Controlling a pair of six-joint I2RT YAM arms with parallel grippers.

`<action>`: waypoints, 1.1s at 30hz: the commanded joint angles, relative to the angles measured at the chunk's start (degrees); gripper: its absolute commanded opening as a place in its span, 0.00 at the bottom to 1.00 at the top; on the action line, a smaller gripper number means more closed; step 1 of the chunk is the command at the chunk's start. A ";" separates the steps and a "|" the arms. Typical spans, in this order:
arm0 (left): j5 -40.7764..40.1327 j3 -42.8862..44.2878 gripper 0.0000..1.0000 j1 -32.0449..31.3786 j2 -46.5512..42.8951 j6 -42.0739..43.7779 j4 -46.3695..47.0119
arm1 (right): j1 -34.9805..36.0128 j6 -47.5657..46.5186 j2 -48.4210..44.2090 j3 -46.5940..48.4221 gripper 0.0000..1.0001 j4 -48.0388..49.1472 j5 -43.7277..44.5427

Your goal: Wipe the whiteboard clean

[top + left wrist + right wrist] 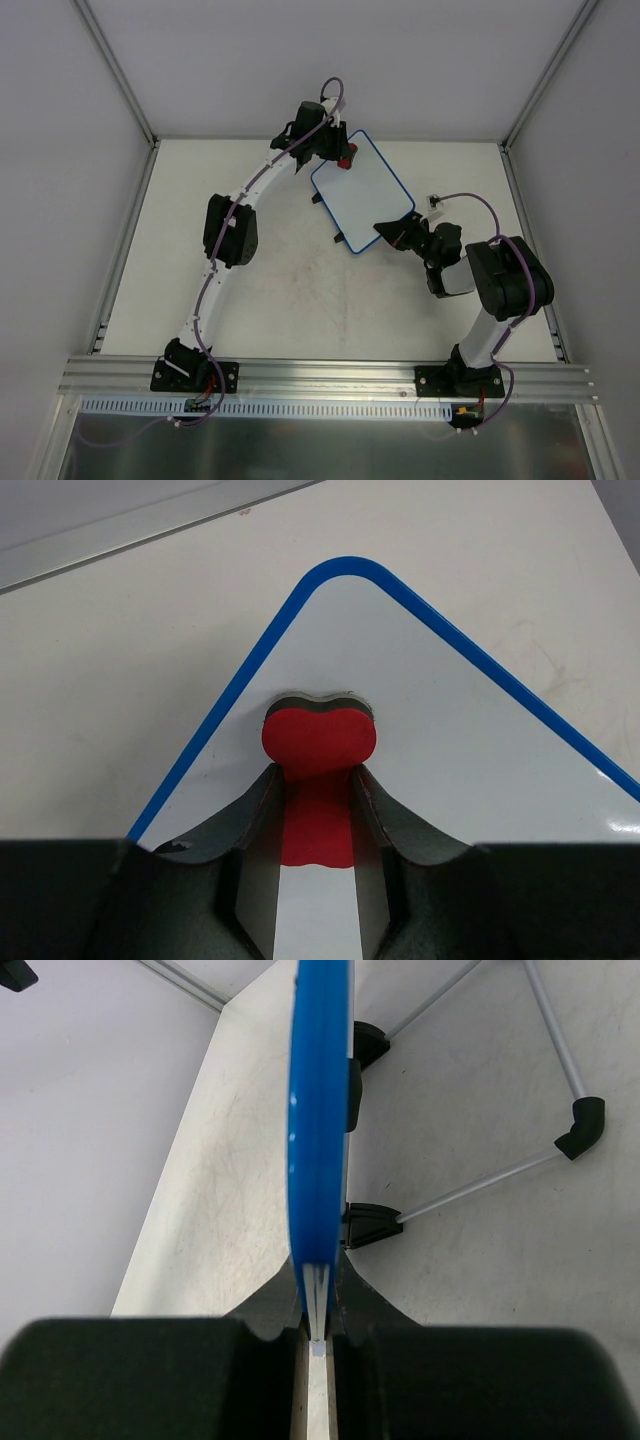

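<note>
Step in hand, as I judge it, is wiping the whiteboard [362, 192], which lies on the table [250, 290] a little toward 12 o'clock of centre, set cornerwise. To do it well, I should keep the red eraser [318, 742] flat on the white face and press evenly. Overlapping strokes should run from the 12 o'clock corner toward 5 o'clock and turn before the blue rim, so the pad does not catch or ride off. The far hold must not slacken, or the board would probably slide under the stroke. My left gripper [316, 780] is closed tight on the eraser, whose lobed end projects past the fingertips and rests on the board just inside that corner. My right gripper [318, 1305] is clamped nearly together on the board's thin edge at about 5 o'clock, and its wrist view shows the rim edge-on between the jaws. The two black feet [370, 1222] stand at 3 o'clock of that rim. No marks show on the visible surface.
</note>
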 commanded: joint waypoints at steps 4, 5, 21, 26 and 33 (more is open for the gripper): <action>-1.76 -1.49 0.00 -0.70 -1.23 0.75 1.72 | 1.18 -1.38 -1.50 0.47 0.00 12.60 -3.56; -2.11 -3.68 0.00 -0.79 -1.68 0.84 1.54 | 1.26 -1.30 -1.58 0.47 0.00 12.60 -3.47; -11.42 -23.02 0.00 -0.79 -20.64 1.54 1.01 | 1.18 -0.77 -0.36 1.17 0.00 12.60 -3.30; -15.03 -36.44 0.00 -0.53 -33.20 0.06 1.28 | 1.09 -0.42 0.78 1.88 0.00 12.69 -3.21; -24.60 -59.31 0.02 1.06 -48.60 -4.96 0.66 | 0.91 0.37 2.10 2.93 0.00 12.60 -3.21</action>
